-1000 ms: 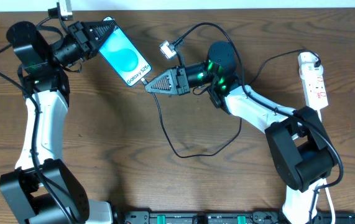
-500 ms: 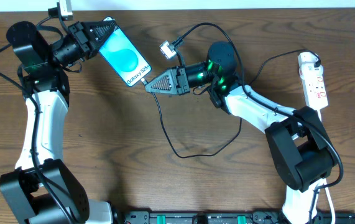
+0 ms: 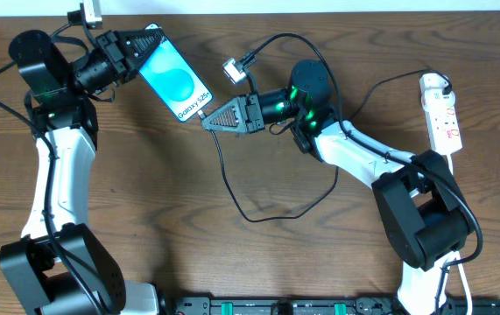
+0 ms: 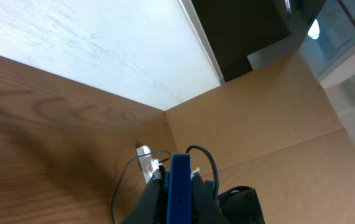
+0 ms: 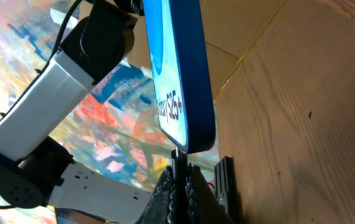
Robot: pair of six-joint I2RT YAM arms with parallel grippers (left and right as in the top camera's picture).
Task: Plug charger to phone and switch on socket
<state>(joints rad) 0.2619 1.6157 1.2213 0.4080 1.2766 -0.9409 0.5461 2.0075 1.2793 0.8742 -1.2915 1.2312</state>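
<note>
Nearest us, the charger (image 3: 254, 218) loops over the table (image 3: 144, 219) at lower centre. Above it, our right gripper (image 3: 207, 121) has its fingers clamped on the charger's tip, right against the lower edge of the phone (image 3: 176, 80). Our left gripper (image 3: 151, 42) grips the phone's upper-left end. The socket (image 3: 442, 112) lies upper right, well apart.

Phone (image 3: 176, 83) screen blue; charger (image 3: 223, 171) black; socket (image 3: 442, 114) white, red markings.
</note>
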